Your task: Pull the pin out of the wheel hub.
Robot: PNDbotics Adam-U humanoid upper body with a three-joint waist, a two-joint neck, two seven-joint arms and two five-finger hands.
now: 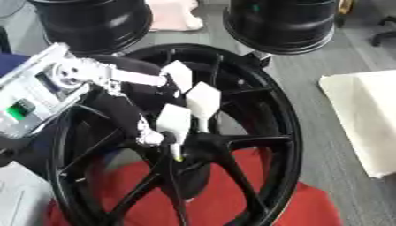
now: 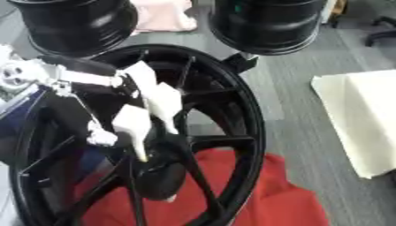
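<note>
The left hand (image 1: 174, 103) covers the middle of the wheel (image 1: 271, 110), so the pin cannot be made out, and the wheel's lower rim runs off the bottom edge.

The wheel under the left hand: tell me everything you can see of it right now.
The wheel is a glossy black spoked rim, metal by its look, lying tilted over a red cloth on the grey floor. Thin spokes run from the rim to a central hub. The left hand hangs over the hub, white-tipped fingers pointing down at it; whether they touch cannot be told. No pin can be made out.
</note>
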